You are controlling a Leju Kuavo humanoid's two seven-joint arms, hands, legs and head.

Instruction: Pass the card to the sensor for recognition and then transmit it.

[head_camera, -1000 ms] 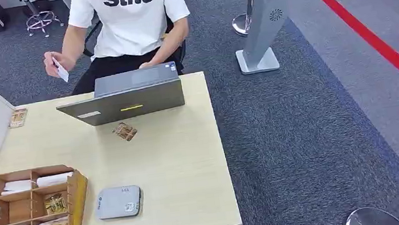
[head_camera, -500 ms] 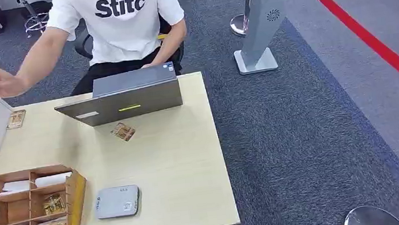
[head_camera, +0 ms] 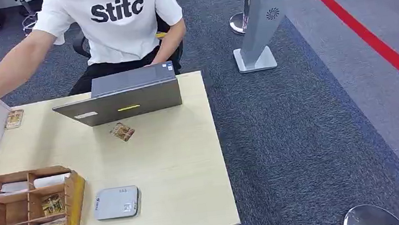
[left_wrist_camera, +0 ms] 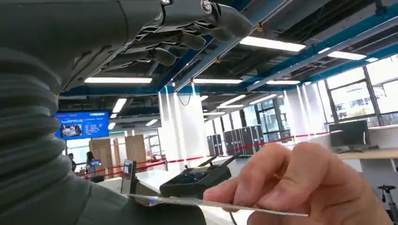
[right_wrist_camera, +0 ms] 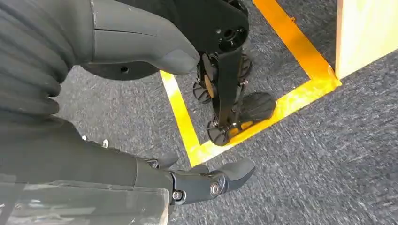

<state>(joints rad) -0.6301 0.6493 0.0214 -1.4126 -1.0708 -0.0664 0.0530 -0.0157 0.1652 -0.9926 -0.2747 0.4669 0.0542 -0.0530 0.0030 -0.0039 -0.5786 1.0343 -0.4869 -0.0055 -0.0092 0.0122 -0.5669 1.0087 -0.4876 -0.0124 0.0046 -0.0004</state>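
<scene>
Left wrist view: card (left_wrist_camera: pixel 211 203) edge-on in a person's fingers (left_wrist_camera: pixel 300 183), left hand (left_wrist_camera: pixel 187 33) spread, empty.

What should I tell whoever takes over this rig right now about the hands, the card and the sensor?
Left hand: raised, fingers spread above the thin pale card, not gripping it.
Right hand: hanging over the carpet, holding nothing.
Card: pinched edge-on in a person's hand, offered at the left palm.
Flat grey sensor box: on the pale wooden table, nothing on it.
Done: handover under way.
Left: grip card, present it to the sensor, pass it on.
</scene>
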